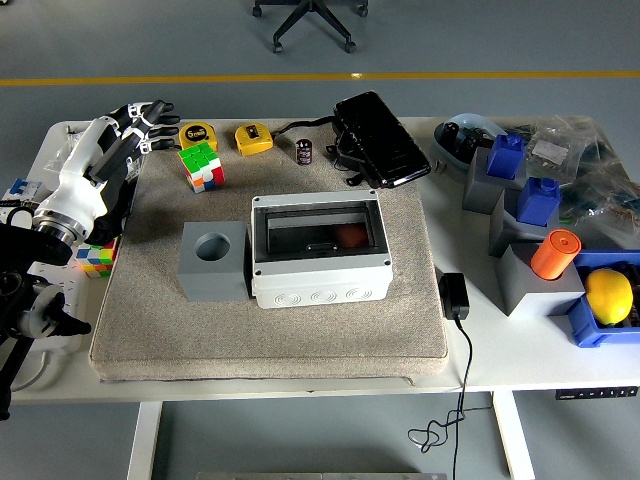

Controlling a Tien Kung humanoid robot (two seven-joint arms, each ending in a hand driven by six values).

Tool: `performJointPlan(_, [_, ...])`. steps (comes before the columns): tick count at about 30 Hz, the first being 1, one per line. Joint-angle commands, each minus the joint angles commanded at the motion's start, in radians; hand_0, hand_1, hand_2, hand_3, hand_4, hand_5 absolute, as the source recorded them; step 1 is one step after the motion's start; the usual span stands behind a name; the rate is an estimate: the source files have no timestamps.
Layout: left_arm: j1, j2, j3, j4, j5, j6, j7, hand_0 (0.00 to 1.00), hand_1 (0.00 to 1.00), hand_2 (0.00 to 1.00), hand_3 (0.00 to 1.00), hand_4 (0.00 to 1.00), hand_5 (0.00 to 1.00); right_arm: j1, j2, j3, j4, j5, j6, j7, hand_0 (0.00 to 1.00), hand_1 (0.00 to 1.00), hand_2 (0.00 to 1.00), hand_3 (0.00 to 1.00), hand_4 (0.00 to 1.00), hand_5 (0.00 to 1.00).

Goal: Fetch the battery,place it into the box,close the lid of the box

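Observation:
The battery [304, 151], a small black cylinder, stands upright on the far edge of the grey mat, between a yellow tape measure and a black case. The grey box [320, 250] sits in the middle of the mat; its dark see-through lid [318, 227] lies flat on top, and something reddish shows through it. My left hand [143, 118] is over the mat's far left corner, fingers spread and empty, well left of the battery. My right arm is out of view.
A Rubik's cube [201, 166] and two tape measures [253, 137] lie by the left hand. A grey block with a round hole [213, 260] stands left of the box. The black case [380, 138] lies behind it. Bins, blue blocks and a lemon [608, 296] are at the right.

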Motion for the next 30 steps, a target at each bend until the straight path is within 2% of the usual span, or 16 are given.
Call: performJointPlan(30, [0.001,-0.002,-0.013,-0.004,-0.003,-0.003,0.004,0.678,0.697,0.681,0.673,0.998,0.698,0.001,0.002,0.000,0.001,0.000,0.010,-0.009,0.666,0.643,0.628,0.571,0.970,0.535])
